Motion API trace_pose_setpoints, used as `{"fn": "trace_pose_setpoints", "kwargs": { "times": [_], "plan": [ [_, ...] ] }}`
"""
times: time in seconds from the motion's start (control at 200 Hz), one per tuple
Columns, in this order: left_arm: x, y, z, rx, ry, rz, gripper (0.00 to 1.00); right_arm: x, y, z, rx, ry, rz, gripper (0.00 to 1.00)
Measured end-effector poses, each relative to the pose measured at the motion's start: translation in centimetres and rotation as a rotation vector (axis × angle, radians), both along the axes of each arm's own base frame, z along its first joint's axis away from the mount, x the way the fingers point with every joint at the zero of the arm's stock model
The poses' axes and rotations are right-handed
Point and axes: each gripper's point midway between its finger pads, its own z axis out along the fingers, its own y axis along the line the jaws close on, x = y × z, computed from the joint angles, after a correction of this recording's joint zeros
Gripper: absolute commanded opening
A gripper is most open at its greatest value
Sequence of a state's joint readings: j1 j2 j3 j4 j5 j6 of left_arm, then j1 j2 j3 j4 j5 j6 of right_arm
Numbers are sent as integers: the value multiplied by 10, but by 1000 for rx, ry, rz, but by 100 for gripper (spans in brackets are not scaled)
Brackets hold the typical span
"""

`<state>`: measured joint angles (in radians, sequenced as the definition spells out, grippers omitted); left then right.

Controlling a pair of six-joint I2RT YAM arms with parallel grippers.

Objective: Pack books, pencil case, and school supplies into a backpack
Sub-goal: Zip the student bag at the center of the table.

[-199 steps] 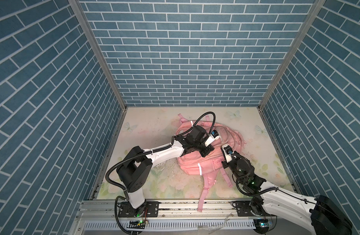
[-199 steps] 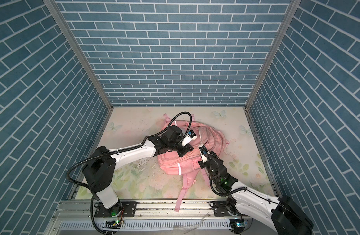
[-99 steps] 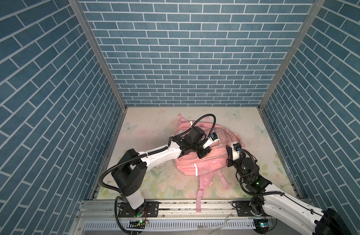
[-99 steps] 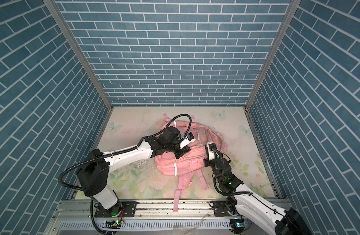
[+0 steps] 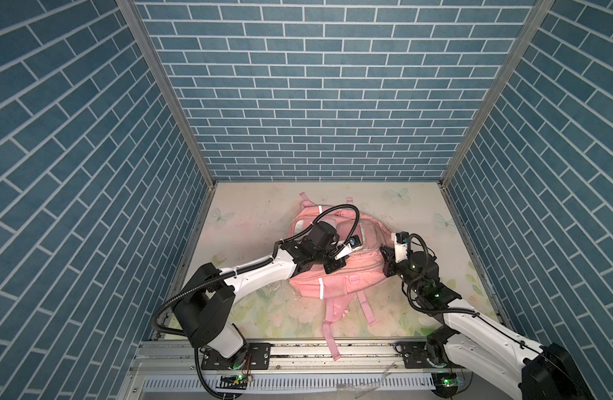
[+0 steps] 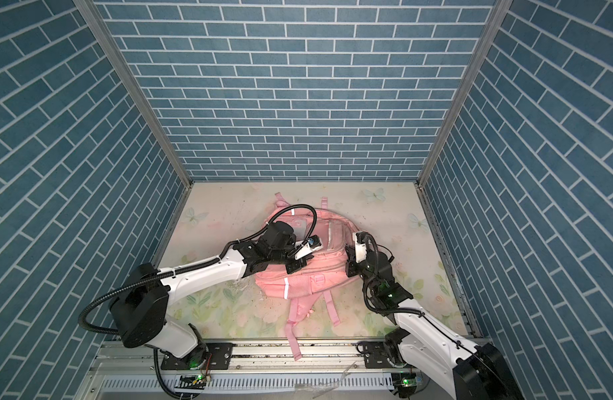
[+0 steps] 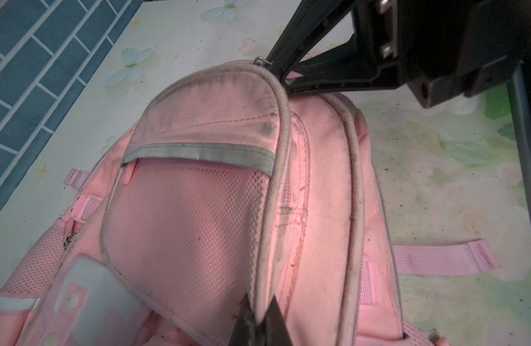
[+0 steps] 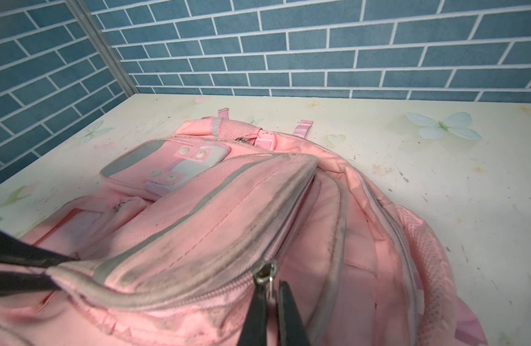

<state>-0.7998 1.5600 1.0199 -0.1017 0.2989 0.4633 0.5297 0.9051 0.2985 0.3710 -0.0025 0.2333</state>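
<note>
Pink fabric backpack (image 5: 336, 287) (image 6: 301, 277) lies front-up mid counter (image 5: 249, 214), btwn the two arms in both top views. Its straps (image 5: 329, 325) trail toward the front rail, one hanging over it. Left claw (image 7: 259, 322) sits over the bag's middle, jaws nipped tight on the backpack's grey-piped pocket edge w/ only that thin rim btwn them. Right claw (image 8: 271, 311) is at the bag's right end, jaws closed to a sliver on the zipper pull (image 8: 265, 271) of that pocket seam. Compartment beside it gapes open, pink inside; contents can't be made out.
</note>
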Motion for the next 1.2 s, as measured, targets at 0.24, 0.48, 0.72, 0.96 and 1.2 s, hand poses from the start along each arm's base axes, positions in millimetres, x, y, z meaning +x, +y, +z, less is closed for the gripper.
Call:
{"fn": "trace_pose_setpoints", "kwargs": {
  "times": [0.24,0.48,0.72,0.96,1.2],
  "plan": [
    [37,24,4,17,63,116,61,-7,14,-11,19,20,53,0],
    [21,37,30,-313,413,483,65,-4,21,-17,21,29,70,0],
    [-6,34,28,-716,913,820,65,-3,24,-20,23,31,80,0],
    [-32,-9,27,-874,1182,912,65,-2,29,-19,33,20,90,0],
    [-17,-21,5,-953,1245,1021,64,-3,31,-19,34,22,99,0]
  ]
}}
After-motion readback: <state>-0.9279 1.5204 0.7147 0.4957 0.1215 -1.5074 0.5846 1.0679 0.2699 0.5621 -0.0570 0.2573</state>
